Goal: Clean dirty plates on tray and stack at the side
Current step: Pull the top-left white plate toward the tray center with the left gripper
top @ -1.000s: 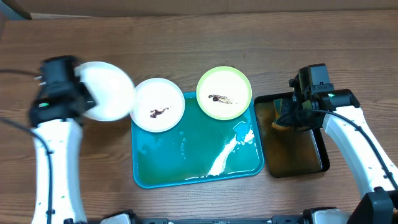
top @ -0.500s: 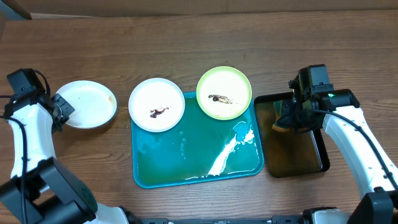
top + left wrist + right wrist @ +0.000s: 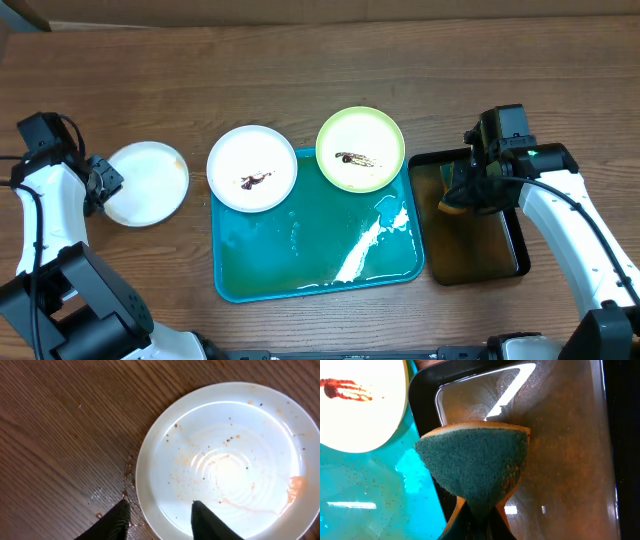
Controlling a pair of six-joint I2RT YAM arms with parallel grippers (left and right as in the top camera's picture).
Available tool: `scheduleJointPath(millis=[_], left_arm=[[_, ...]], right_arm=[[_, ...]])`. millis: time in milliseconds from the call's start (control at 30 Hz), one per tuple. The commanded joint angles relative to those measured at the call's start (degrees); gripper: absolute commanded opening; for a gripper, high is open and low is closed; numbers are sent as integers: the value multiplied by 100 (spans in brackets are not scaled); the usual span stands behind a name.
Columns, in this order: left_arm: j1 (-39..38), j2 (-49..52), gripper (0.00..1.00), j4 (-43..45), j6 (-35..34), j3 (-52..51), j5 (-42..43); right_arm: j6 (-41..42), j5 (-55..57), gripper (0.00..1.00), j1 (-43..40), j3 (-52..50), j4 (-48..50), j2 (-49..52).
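A white plate point(image 3: 148, 183) with faint reddish specks lies on the wood left of the teal tray point(image 3: 300, 260). My left gripper point(image 3: 106, 184) is open at its left rim. In the left wrist view, one finger point(image 3: 117, 520) is over the table and the other point(image 3: 207, 522) over the plate point(image 3: 225, 460). A white plate point(image 3: 252, 168) and a pale green plate point(image 3: 360, 149), both smeared brown, rest across the tray's far edge. My right gripper point(image 3: 468, 190) is shut on a green-faced sponge point(image 3: 475, 465) above the black tray point(image 3: 560, 435).
The teal tray holds water with a streak of white glare point(image 3: 370, 240). The black tray point(image 3: 500, 250) with brownish liquid stands right of it. Small droplets lie on the wood by the left plate's rim point(image 3: 131, 467).
The left arm carried the white plate left, away from the tray, and set it flat on the table. Its jaws then opened off the rim. The right arm has not moved.
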Motion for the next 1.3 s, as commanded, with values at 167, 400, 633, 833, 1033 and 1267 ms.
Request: scheduleJointPath(millis=[167,400,633,833,1033,1267], left_arm=[[-260,-210,67,92,481,599,2022],[-1182,-249,65,494,1676,1023,2627],[-2159,160,100,872,2022,1023,1818],[-2503,804,100,898,2039,1023,1751],[-2549,1386,85,706,2039,1023,1753],[-2546,1685,38,391,1989,1023,1864]], right_arm=[[-33,-28,4,-2,144,15,-83],[-31,-28,4,-2,144,13,-83],[-31,-28,4,-2,144,-24,-83],[-31,-28,4,-2,144,-63,-83],[-31,-26,4,-2,144,-90,-83],[-31,-26,4,-2,144,-90,-83]])
